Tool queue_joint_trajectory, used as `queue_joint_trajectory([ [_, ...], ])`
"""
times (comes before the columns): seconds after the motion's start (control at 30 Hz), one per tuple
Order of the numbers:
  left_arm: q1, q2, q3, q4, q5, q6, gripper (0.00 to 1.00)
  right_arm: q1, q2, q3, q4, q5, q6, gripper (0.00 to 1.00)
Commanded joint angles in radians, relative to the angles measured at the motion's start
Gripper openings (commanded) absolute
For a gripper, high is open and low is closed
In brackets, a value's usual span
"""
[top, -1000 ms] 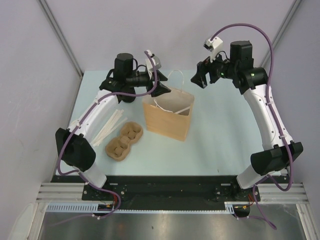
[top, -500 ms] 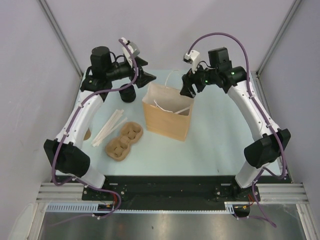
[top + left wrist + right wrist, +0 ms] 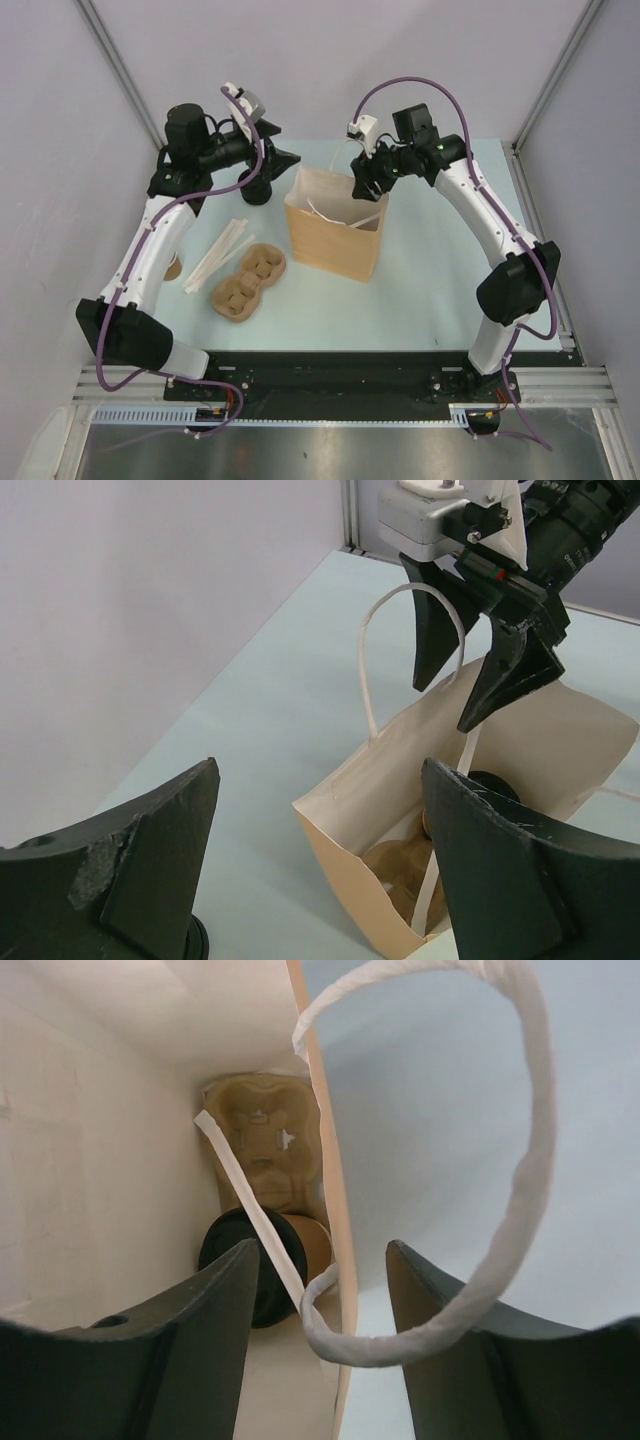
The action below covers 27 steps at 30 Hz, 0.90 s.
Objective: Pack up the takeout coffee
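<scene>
The mouth of the paper bag (image 3: 335,245) is open above, but the right gripper (image 3: 362,186) straddles its far wall and a handle strip (image 3: 250,1215) crosses inside.

I work in a robotics lab's test cell: plain pale grey wall panels (image 3: 330,60) held by slanting aluminium frame posts (image 3: 122,70) close in a bare pale blue tabletop (image 3: 430,280). My two white-and-black jointed arms (image 3: 150,240) are bolted to a slotted aluminium rail (image 3: 110,385) at its near edge, with purple cables (image 3: 400,82) looping loose along them
</scene>
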Motion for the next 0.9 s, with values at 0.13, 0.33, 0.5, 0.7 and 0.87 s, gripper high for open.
queue_joint_trajectory([
  [0.13, 0.002, -0.044, -0.026, 0.032, -0.02, -0.011, 0.87, 0.009, 0.015, 0.044, -0.017, 0.0, 0.005, 0.43],
  [0.33, 0.002, -0.032, -0.026, 0.032, -0.03, -0.018, 0.87, 0.009, 0.02, 0.05, -0.02, 0.015, 0.007, 0.24],
  [0.5, 0.004, -0.026, -0.025, 0.04, -0.033, -0.024, 0.88, -0.021, 0.037, 0.083, -0.016, 0.037, 0.04, 0.0],
  [0.7, 0.007, -0.019, -0.025, 0.039, -0.039, -0.025, 0.87, -0.084, 0.063, 0.126, 0.05, 0.06, 0.143, 0.0],
  [0.87, 0.019, -0.007, -0.017, 0.028, -0.048, -0.022, 0.88, -0.13, 0.101, 0.186, 0.098, 0.078, 0.194, 0.0],
])
